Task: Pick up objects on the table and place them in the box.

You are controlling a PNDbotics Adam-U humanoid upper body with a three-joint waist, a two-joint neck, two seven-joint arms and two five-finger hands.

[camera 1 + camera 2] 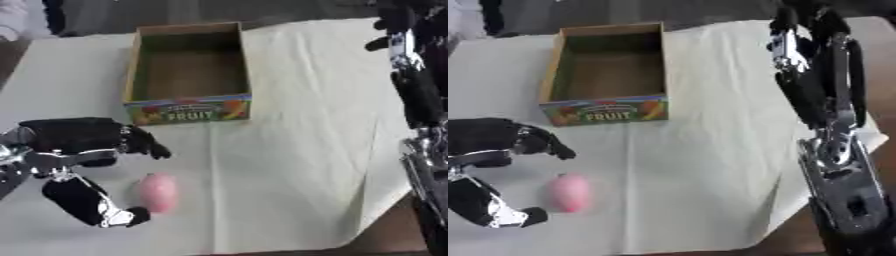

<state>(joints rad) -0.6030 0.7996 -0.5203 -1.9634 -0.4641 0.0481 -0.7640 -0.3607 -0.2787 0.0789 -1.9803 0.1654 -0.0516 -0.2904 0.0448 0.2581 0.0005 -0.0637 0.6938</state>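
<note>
Left hand [74,165]: nearest of all, just left of the pink object; fingers and thumb spread wide either side of it, holding nothing, not clearly touching it.
Pink object [158,192]: small, rounded, oblong, lying on the pale cloth [297,150] well short of the box, in the gap of the left hand.
Box [188,70]: cardboard, open-topped, "FRUIT" printed on its near wall, beyond the pink object; its inside appears empty.
Right hand [794,35]: raised right of the box, idle; finger state cannot be told.
Progress: judged barely begun; nothing boxed, the pink object not yet grasped, lifted or carried.
</note>
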